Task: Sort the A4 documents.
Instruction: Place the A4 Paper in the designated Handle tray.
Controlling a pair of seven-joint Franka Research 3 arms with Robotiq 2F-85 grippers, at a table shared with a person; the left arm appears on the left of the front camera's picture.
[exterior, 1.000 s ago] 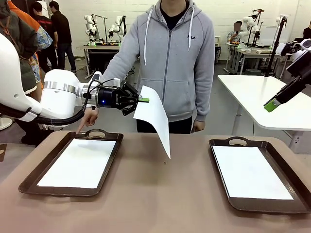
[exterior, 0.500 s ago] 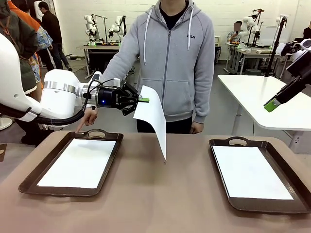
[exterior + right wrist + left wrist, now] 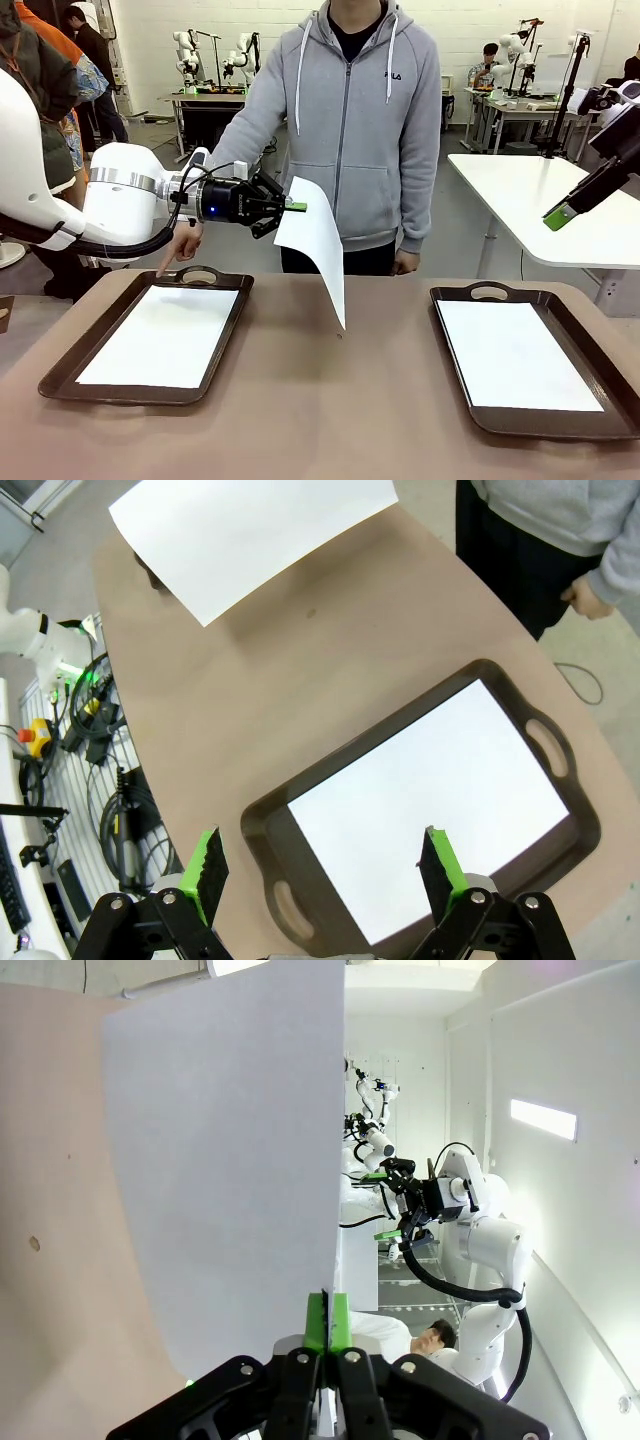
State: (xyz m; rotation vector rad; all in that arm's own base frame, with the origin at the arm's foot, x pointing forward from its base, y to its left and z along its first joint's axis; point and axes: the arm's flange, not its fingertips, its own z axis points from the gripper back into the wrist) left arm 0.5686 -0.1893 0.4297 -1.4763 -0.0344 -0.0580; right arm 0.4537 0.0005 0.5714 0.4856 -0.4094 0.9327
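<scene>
Clearly, the left gripper (image 3: 292, 206) was clamped on the top edge of a paper sheet (image 3: 318, 245), which hung from the pads with its long axis pointing down, its lower corner just above the table (image 3: 330, 400). The left tray (image 3: 70, 369), already holding a sheet (image 3: 165, 335), lay below and to that arm's side, nearer than the right tray (image 3: 480, 412). The right gripper (image 3: 322, 872) hovered with fingers apart above that tray's sheet (image 3: 430, 795).

A plain white back wall (image 3: 470, 25) runs across the top of the frame. At right stands a rounded white-topped table (image 3: 545, 205) on a grey floor (image 3: 462, 235). Farther back, upper left, a metal-legged workbench (image 3: 205, 105); another workbench (image 3: 520, 108) sits upper right.
</scene>
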